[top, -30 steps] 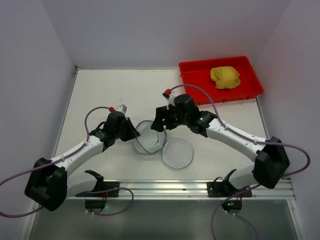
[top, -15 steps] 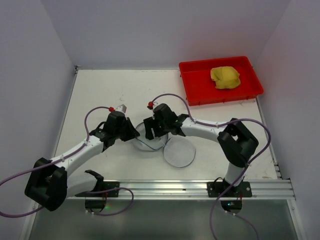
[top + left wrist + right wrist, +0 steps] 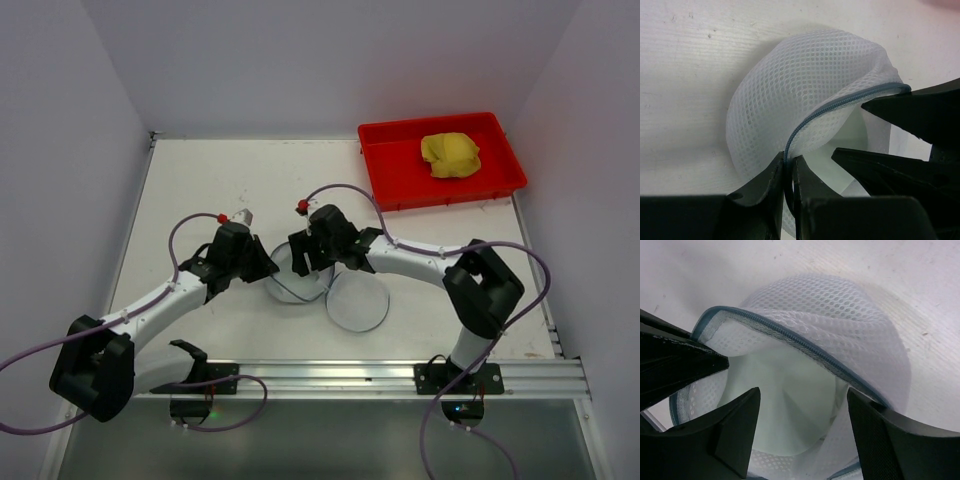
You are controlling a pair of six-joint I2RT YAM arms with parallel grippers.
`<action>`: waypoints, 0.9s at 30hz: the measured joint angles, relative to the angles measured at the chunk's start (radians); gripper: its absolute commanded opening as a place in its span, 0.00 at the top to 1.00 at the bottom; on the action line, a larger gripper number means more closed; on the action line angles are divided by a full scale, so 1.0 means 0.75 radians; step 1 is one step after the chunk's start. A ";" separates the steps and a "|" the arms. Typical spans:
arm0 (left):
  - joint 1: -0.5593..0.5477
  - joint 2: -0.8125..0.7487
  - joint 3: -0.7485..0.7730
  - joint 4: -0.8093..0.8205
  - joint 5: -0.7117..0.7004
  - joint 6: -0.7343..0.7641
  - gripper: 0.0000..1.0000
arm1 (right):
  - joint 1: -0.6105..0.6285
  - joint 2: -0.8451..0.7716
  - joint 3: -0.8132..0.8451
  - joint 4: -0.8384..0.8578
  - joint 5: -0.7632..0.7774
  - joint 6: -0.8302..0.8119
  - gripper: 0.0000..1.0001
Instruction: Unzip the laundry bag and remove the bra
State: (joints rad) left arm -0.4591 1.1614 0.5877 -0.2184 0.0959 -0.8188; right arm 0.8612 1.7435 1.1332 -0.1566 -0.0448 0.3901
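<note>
- Position first: the laundry bag point(image 3: 355, 305) lay near the middle of the worktop point(image 3: 200, 190), a little toward its near edge. It was already unzipped, with one disc half flat on the surface and the other raised as a dome just to its left.
- We saw the left gripper point(image 3: 788, 162) pinched tight on the zipper band point(image 3: 840, 102) at the dome's rim, propping the mouth open from the side nearer the left edge.
- The right gripper point(image 3: 802, 400) had its fingers spread wide with nothing between them, and it was aimed straight into that mouth.
- Inside the hollow a smooth pale surface showed directly ahead of the right fingers. We took it for the bra point(image 3: 790, 385), though no strap or hem was visible to confirm it.
- By our reading, the bra lay just beyond the right fingertips, deeper in the dome toward the left edge. The right arm was both nearer and free, while the left was busy holding the rim.
- We judged that the reach should pass under the raised zipper rim rather than press on the mesh.
- We could not tell the garment's long axis.
- The red tray point(image 3: 395, 165) in the far right corner held a yellow lump point(image 3: 450, 155), well apart from both arms.
</note>
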 measured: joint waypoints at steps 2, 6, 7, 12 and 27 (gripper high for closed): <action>0.000 0.003 0.000 0.000 0.000 0.000 0.86 | 0.000 0.030 0.002 0.015 -0.039 0.000 0.31; 0.000 0.009 -0.001 0.001 0.001 -0.001 0.86 | 0.000 0.111 0.003 0.025 -0.116 -0.002 0.39; 0.000 0.010 -0.001 0.002 0.001 -0.001 0.86 | 0.000 0.127 0.003 0.025 -0.133 -0.003 0.43; 0.001 0.022 -0.001 0.011 0.001 -0.001 0.86 | -0.002 0.145 0.010 0.026 -0.219 -0.019 0.96; 0.051 0.023 0.066 -0.072 -0.037 0.032 0.86 | -0.007 -0.542 -0.228 0.183 -0.656 -0.161 1.00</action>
State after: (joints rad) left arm -0.4210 1.1786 0.6369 -0.2722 0.0681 -0.7952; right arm 0.8558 1.3373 0.9619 -0.0196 -0.5365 0.2691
